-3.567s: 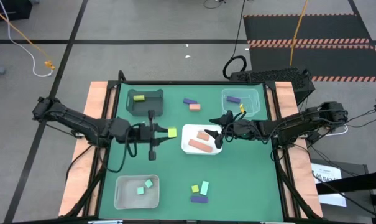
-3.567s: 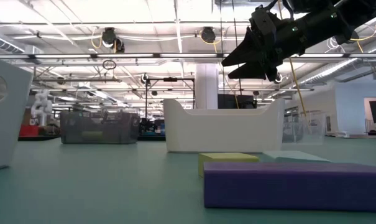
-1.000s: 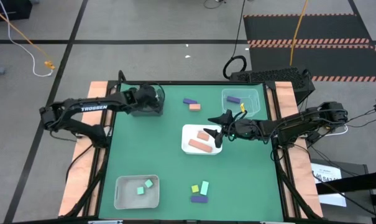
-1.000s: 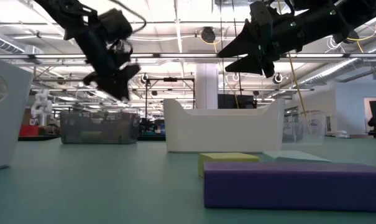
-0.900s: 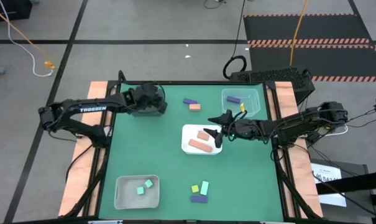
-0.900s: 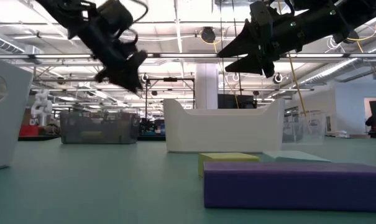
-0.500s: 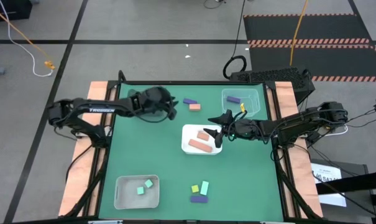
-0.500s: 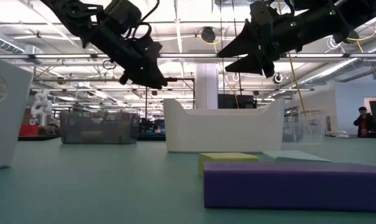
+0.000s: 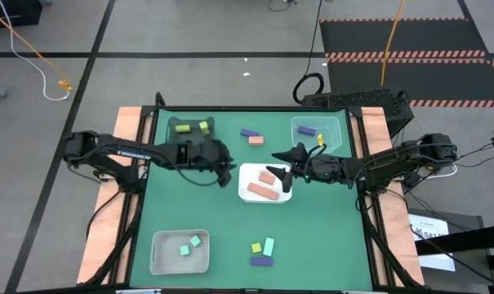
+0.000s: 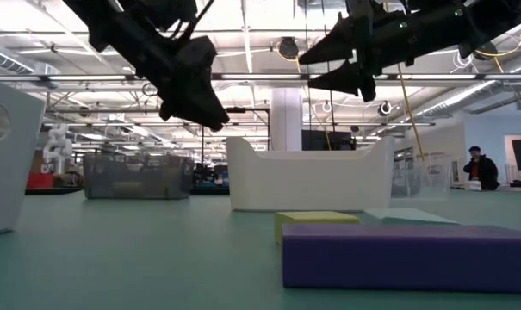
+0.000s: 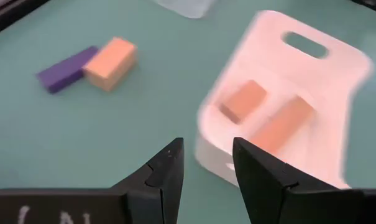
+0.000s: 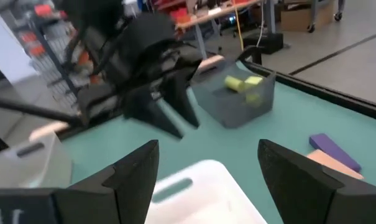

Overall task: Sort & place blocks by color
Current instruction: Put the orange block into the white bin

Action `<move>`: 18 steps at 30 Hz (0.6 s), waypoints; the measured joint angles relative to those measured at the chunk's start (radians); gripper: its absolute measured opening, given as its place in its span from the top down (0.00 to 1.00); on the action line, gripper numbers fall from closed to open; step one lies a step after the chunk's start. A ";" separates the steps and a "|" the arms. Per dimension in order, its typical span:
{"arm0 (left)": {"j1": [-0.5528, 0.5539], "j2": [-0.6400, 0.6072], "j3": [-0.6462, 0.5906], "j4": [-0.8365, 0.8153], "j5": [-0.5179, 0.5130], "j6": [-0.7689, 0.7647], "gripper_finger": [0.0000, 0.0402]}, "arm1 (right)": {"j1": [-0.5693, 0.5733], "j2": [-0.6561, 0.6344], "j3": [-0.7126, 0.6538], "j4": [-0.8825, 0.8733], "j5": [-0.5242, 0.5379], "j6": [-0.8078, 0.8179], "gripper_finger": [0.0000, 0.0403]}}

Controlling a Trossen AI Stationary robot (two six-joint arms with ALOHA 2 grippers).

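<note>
Two loose blocks lie touching near the far edge of the table [image 9: 312, 237]: a purple bar [image 9: 249, 132] and a pink block [image 9: 256, 140]. Two yellow blocks [image 9: 193, 127] sit in the grey tray [image 9: 209, 122], two pink ones [image 9: 266, 184] in the white tray [image 9: 248, 194], one purple [image 9: 306, 129] in the clear tray [image 9: 338, 124], and two mint ones [image 9: 189, 246] in the near-left tray [image 9: 158, 263]. A yellow cube [image 9: 255, 247], a mint bar [image 9: 269, 246] and a purple bar [image 9: 261, 261] wait at the near edge.

The left gripper [image 9: 229, 166] hangs empty above the cloth, between the grey and white trays, its fingers spread a little. The right gripper [image 9: 289, 169] hovers over the white tray's right side, spread wide and empty.

The step in hand looks like a reach for the far pair. Since those blocks touch, the left gripper would do well to straddle only one, closing across its short sides, so that the neighbour is not dragged along. Pink goes to the white tray, purple to the clear one; lift clear of the rim before crossing.
</note>
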 joint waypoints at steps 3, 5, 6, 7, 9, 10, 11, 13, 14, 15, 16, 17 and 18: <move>-0.048 -0.001 0.000 0.003 -0.032 -0.008 0.65 | -0.005 0.000 0.000 0.064 0.001 0.025 0.34; -0.066 -0.011 0.000 0.001 -0.055 -0.023 0.65 | -0.006 -0.001 0.000 0.078 0.001 0.022 0.34; -0.074 -0.013 0.000 0.006 -0.064 -0.026 0.65 | -0.007 0.000 0.000 0.077 0.001 0.006 0.34; -0.081 -0.013 0.000 0.009 -0.070 -0.028 0.65 | -0.006 0.001 0.000 0.077 0.001 -0.009 0.34; -0.087 -0.011 0.000 0.001 -0.074 -0.029 0.65 | -0.006 0.001 0.000 0.083 0.000 -0.023 0.34; -0.088 -0.011 0.000 0.001 -0.074 -0.030 0.65 | -0.005 0.001 0.000 0.085 -0.001 -0.022 0.34; -0.088 -0.011 0.000 0.002 -0.075 -0.031 0.65 | -0.004 0.001 0.000 0.082 -0.002 -0.014 0.34; -0.088 -0.012 0.000 0.002 -0.075 -0.036 0.65 | -0.005 0.001 0.000 0.082 -0.002 0.006 0.34; -0.088 -0.011 0.000 0.001 -0.075 -0.044 0.65 | -0.006 0.001 0.000 0.083 0.001 0.015 0.34; -0.088 -0.011 0.000 0.002 -0.075 -0.046 0.65 | -0.008 0.001 0.000 0.083 0.004 0.029 0.34; -0.088 -0.011 0.000 0.003 -0.076 -0.048 0.65 | -0.011 0.001 0.000 0.082 0.011 0.039 0.34; -0.088 -0.011 0.000 0.003 -0.076 -0.047 0.65 | -0.014 0.001 0.000 0.082 0.027 0.046 0.34; -0.088 -0.011 0.000 0.002 -0.076 -0.047 0.65 | -0.022 0.001 0.000 0.081 0.034 0.051 0.34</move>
